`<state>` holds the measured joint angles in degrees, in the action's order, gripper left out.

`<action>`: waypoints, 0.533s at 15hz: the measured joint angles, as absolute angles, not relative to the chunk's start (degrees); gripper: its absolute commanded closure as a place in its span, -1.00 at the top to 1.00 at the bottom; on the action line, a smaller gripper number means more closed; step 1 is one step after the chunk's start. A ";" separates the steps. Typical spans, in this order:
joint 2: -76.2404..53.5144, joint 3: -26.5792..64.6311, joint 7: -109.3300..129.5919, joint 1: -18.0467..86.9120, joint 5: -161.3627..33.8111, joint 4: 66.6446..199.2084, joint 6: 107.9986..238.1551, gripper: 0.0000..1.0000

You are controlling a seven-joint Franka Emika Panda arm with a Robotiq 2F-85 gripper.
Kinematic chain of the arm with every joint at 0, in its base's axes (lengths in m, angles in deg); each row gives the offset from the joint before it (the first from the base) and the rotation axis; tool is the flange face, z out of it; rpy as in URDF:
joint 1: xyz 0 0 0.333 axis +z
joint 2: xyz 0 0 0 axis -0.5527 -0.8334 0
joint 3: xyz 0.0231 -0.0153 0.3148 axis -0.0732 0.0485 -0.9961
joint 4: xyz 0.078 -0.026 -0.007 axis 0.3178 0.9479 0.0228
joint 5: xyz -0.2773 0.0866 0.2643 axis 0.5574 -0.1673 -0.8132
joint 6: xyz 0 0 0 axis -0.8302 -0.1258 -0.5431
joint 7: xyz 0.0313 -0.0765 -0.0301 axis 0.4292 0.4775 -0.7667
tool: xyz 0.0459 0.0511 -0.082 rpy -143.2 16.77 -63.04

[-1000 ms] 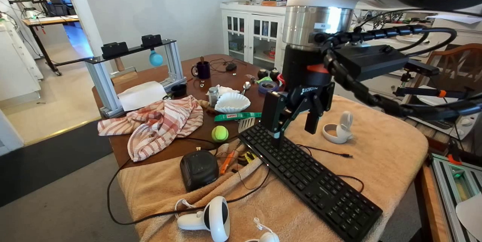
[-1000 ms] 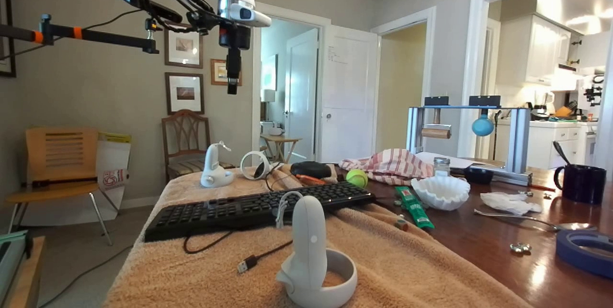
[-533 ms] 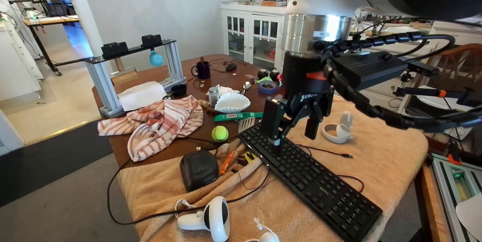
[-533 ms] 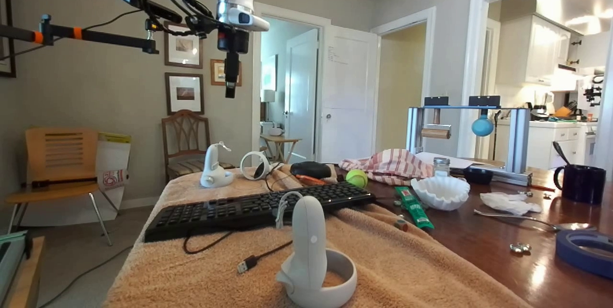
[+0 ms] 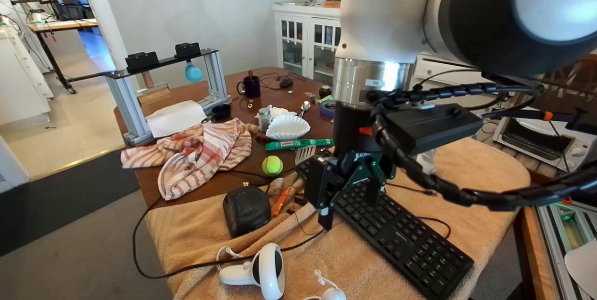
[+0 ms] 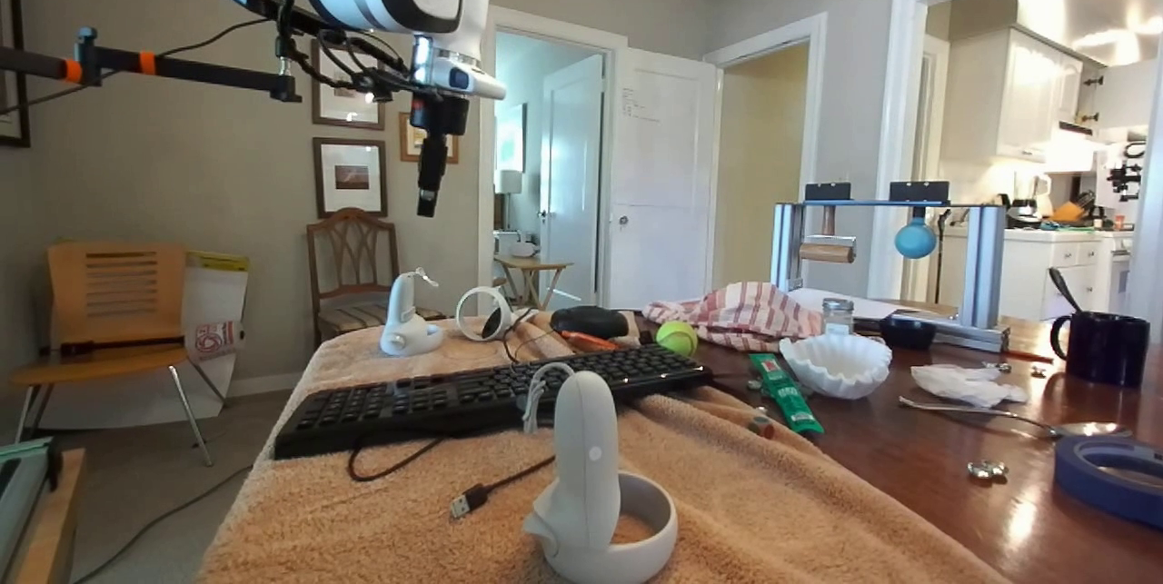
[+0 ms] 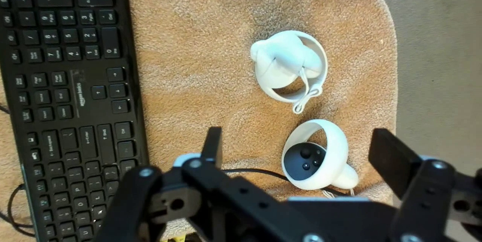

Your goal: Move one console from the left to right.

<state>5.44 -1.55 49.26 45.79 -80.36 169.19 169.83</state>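
Tool (image 7: 296, 144): fingers (image 7: 391, 159) wide apart, well above the bench (image 6: 909, 475).
Plain white console (image 7: 288, 61): upright on the towel (image 7: 196, 65), lower than the tool, forward of its fingers in the wrist view.
Matching white console (image 6: 586, 466): also upright, across the keyboard (image 7: 75, 106), well apart from the tool.
Console meant: cannot tell which.
Dark-faced controller (image 7: 318, 159): lower than the tool, showing between its fingers in the wrist view.

The wrist view's left and bottom edges crop the keyboard (image 7: 77, 101), partly covered by the pincer (image 7: 296, 142).
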 measured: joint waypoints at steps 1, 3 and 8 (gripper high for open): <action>4.30 -1.53 49.26 45.89 -80.37 169.16 171.54 1.00; 1.97 -1.53 49.22 46.18 -80.37 168.94 174.24 1.00; -3.00 -1.55 48.98 47.95 -80.37 167.70 178.14 1.00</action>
